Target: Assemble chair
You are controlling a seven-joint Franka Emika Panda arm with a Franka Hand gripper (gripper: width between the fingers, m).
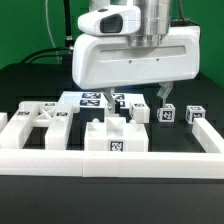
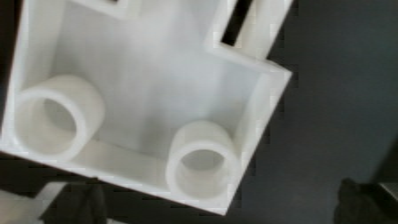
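The black-and-white square tags (image 1: 116,147) on the white parts were too small to read as more than patterns. In the exterior view at least six chair pieces lay in a row on the black table (image 1: 25,85) across the middle of the frame. A flat panel with cut-outs (image 1: 35,120) lay at middle left and a stepped block (image 1: 112,132) at lower centre. A tagged block (image 1: 137,110) sat just right of centre. At middle right were a small cube (image 1: 166,115) and a second cube (image 1: 196,114). A tagged piece (image 1: 90,98) lay partly behind the arm. A white border rail (image 1: 40,160) ran along the lower frame in front of them.

The arm (image 1: 135,55) hung straight down from upper centre, its broad white housing over the row. The fingers (image 1: 164,94) stood spread, low over the pieces, gripping none of them.

One white ringed panel (image 2: 160,80) filled the wrist view, seen close. It carried two round rings: a larger ring (image 2: 63,115) and a smaller ring (image 2: 199,160). Which piece of the row it was could not be told.
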